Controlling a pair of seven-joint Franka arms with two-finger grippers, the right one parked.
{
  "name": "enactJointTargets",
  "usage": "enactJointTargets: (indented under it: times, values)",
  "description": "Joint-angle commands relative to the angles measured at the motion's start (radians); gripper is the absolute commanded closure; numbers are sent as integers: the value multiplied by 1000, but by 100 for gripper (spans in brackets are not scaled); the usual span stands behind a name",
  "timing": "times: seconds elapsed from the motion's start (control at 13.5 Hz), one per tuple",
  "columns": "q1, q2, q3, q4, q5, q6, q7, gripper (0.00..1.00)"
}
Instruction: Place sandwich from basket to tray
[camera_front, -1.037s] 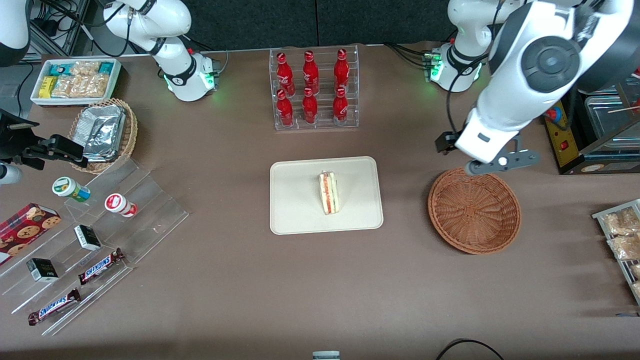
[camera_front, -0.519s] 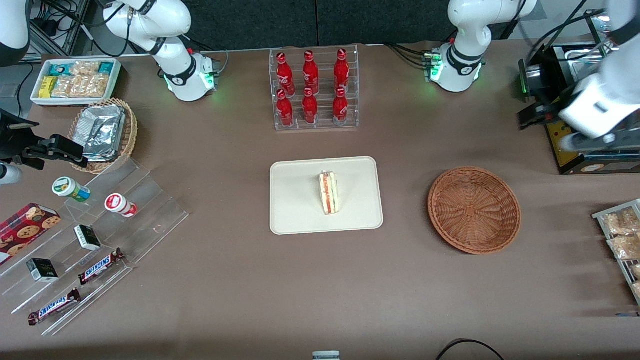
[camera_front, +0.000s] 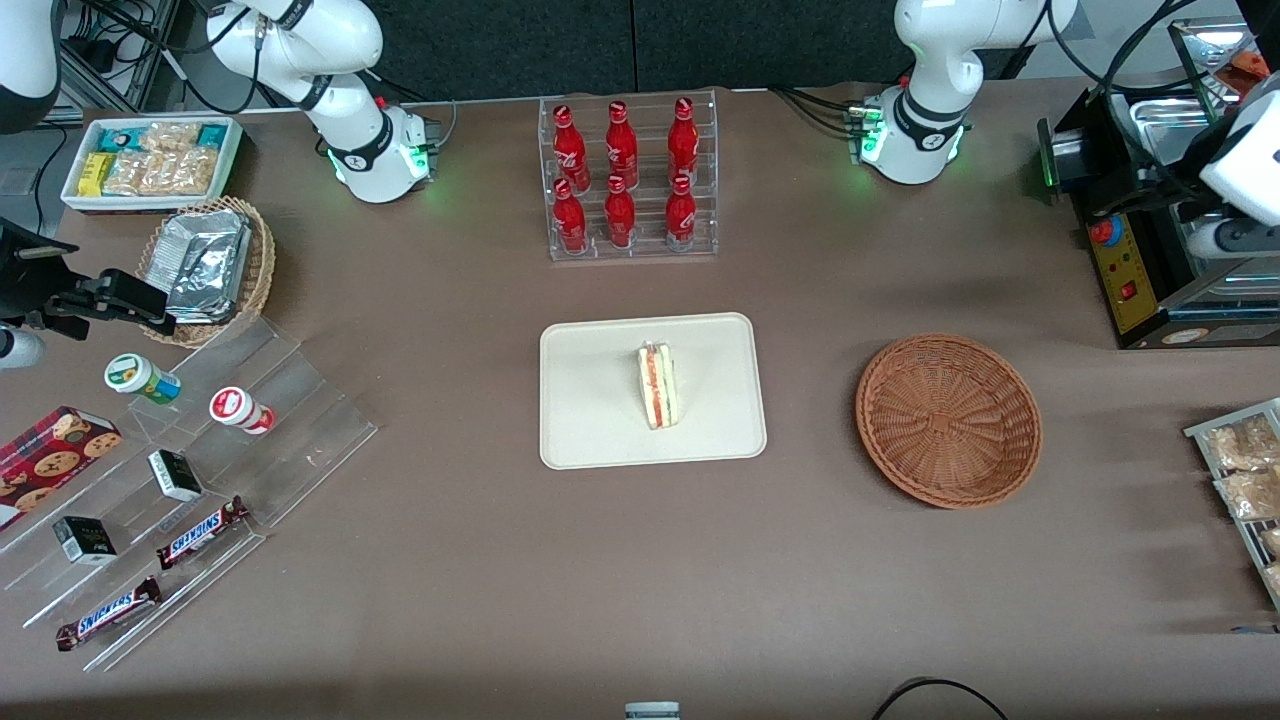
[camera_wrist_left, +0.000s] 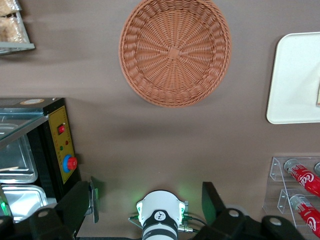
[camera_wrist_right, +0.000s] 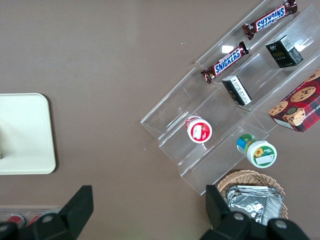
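Observation:
The sandwich lies on the cream-white tray at the middle of the table. The reddish-brown basket stands empty beside the tray, toward the working arm's end. In the left wrist view the basket and a corner of the tray show far below. My left gripper is open and empty, its fingers spread wide, high above the table. In the front view the arm's wrist shows, at the picture's edge over the black machine.
A clear rack of red bottles stands farther from the camera than the tray. A black machine with a red button and a rack of snack packs flank the basket. Clear display steps stand toward the parked arm's end.
My left arm has moved from high above the table up and away toward the working arm's end, over the black machine. The sandwich has stayed on the tray.

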Motion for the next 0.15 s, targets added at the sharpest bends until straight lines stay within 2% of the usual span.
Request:
enactJointTargets:
  times: [0.0,0.07]
  values:
    - [-11,54,-10,82,-10,-8,-1,1]
    - [-11,58,-10,87,-12,-5,-5,1]
